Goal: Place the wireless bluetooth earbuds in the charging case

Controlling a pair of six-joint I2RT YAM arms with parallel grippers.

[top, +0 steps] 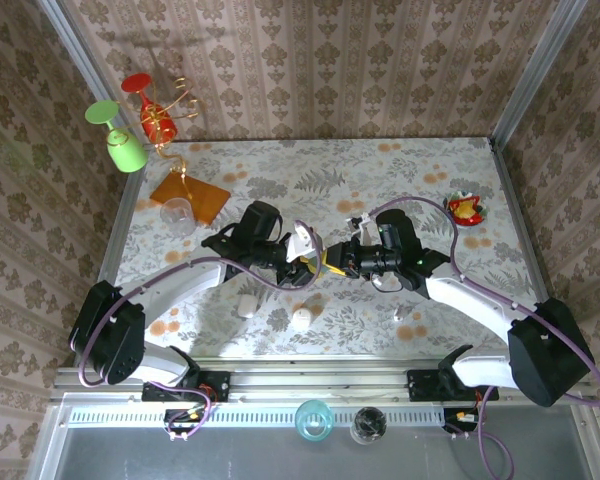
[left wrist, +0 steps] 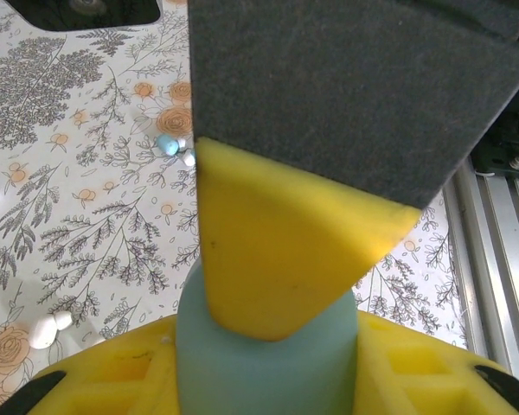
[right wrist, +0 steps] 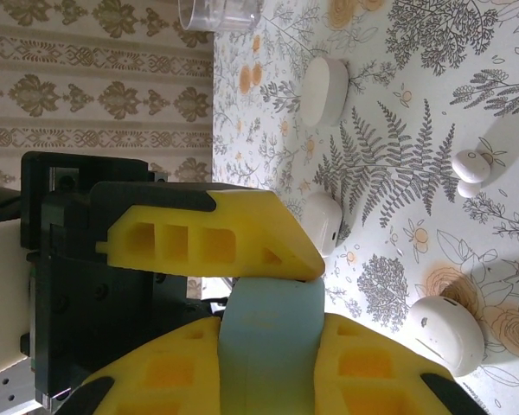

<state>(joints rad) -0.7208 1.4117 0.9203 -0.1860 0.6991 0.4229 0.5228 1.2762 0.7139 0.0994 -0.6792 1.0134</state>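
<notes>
teal case pinched by narrowed left jaws and right jaws.

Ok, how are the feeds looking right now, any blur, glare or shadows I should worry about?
Top external: even light, a washed-out bright strip along the near edge of the table, glass shadows on the back wall. Left wrist: a yellow foam pad blocks much of the frame; table print sharp, bluish earbud glints. Right wrist: white cases crisp, soft shadows, no glare.
</notes>
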